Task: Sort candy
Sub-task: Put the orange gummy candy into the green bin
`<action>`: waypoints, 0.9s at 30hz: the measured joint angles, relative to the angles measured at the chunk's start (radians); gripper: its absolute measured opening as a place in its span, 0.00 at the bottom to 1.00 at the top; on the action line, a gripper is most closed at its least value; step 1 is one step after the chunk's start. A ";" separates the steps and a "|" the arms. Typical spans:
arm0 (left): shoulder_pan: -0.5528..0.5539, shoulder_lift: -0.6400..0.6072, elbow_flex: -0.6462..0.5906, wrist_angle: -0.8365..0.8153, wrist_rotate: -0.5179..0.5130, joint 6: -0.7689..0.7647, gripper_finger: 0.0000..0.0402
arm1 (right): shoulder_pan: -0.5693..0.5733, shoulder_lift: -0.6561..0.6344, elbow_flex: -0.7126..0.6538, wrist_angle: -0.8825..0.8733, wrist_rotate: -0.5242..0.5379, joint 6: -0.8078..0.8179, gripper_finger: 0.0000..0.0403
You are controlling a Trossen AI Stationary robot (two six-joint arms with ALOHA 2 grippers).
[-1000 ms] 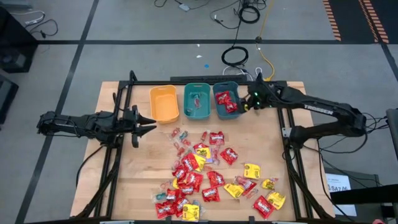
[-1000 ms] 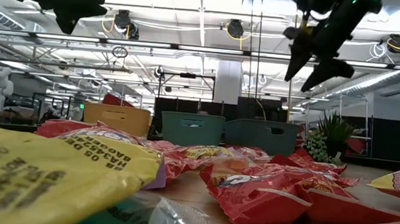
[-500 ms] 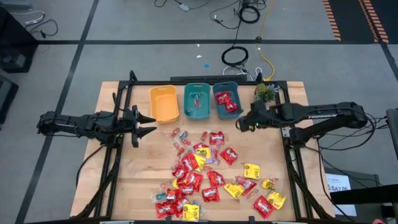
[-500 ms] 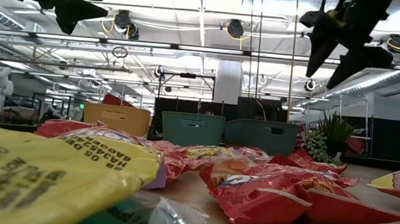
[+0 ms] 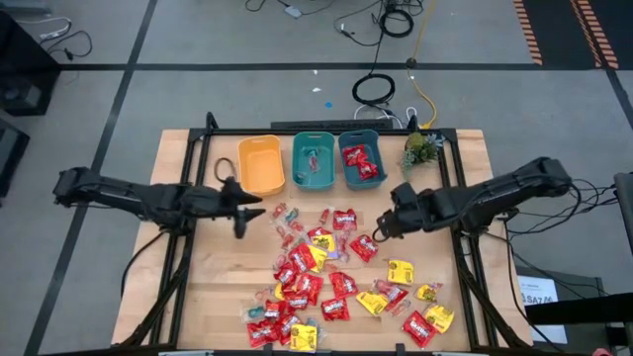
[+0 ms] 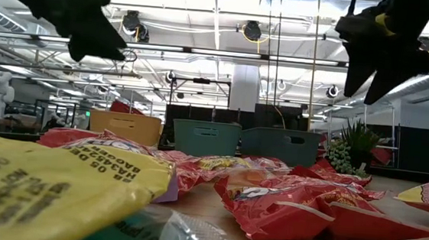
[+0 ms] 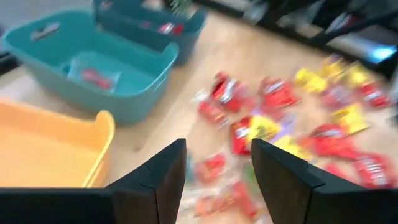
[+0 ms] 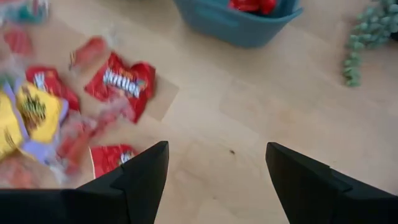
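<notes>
The candy (image 5: 326, 267) lies scattered over the middle and near part of the wooden table: red packets, yellow packets and small clear-wrapped pieces. My left gripper (image 5: 247, 210) is open and hangs above the table, just left of the small pieces at the pile's far-left edge. In its wrist view (image 7: 217, 144) the candy (image 7: 267, 118) lies ahead. My right gripper (image 5: 381, 225) is open and hovers at the pile's right edge, near a red packet (image 8: 124, 84). Both grippers (image 6: 98, 38) (image 6: 372, 67) are well above the candy in the low view.
Three bins stand in a row at the far edge: a yellow bin (image 5: 261, 164), a teal bin (image 5: 314, 160) with small pieces inside, and a blue-teal bin (image 5: 360, 158) holding red packets. A small green plant (image 5: 419, 148) sits right of them. Bare wood lies beside the pile.
My right gripper has swung from over the blue-teal bin toward the near edge, reaching the right edge of the candy pile. My left gripper has moved toward the table's right, closer to the small pieces. The candy has not moved.
</notes>
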State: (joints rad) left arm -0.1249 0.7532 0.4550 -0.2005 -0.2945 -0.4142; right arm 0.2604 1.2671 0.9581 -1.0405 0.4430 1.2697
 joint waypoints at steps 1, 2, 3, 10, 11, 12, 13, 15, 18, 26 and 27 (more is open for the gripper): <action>0.000 0.044 0.014 0.001 -0.012 0.000 0.48 | 0.011 0.009 0.000 0.000 0.000 -0.009 0.65; 0.000 0.087 0.027 0.002 -0.024 0.000 0.48 | 0.023 0.018 0.000 0.000 0.001 -0.020 0.65; 0.000 0.130 0.039 0.001 -0.039 0.000 0.48 | 0.035 0.026 0.000 0.000 0.001 -0.029 0.65; 0.009 0.394 0.115 0.003 -0.097 -0.077 0.48 | 0.105 0.052 0.000 0.000 0.009 -0.047 0.65; 0.011 0.426 0.126 -0.001 -0.102 -0.078 0.48 | 0.112 0.052 0.000 0.000 0.011 -0.054 0.65; 0.013 0.459 0.138 -0.001 -0.106 -0.078 0.48 | 0.119 0.052 0.000 0.000 0.012 -0.061 0.65; 0.014 0.488 0.150 0.004 -0.110 -0.079 0.48 | 0.126 0.052 0.000 -0.002 0.015 -0.067 0.65; 0.014 0.542 0.169 0.001 -0.134 -0.100 0.48 | 0.140 0.052 0.000 -0.002 0.028 -0.078 0.65; 0.014 0.614 0.195 -0.002 -0.180 -0.161 0.48 | 0.155 0.052 0.000 -0.006 0.031 -0.085 0.65; 0.014 0.762 0.226 -0.040 -0.212 -0.297 0.48 | 0.190 0.052 0.000 -0.010 0.032 -0.111 0.65; 0.014 0.776 0.226 -0.060 -0.213 -0.329 0.48 | 0.193 0.052 0.000 -0.012 0.032 -0.111 0.65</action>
State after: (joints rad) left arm -0.1108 1.5294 0.6807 -0.2604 -0.5071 -0.7431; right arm 0.4535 1.3193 0.9577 -1.0527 0.4747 1.1584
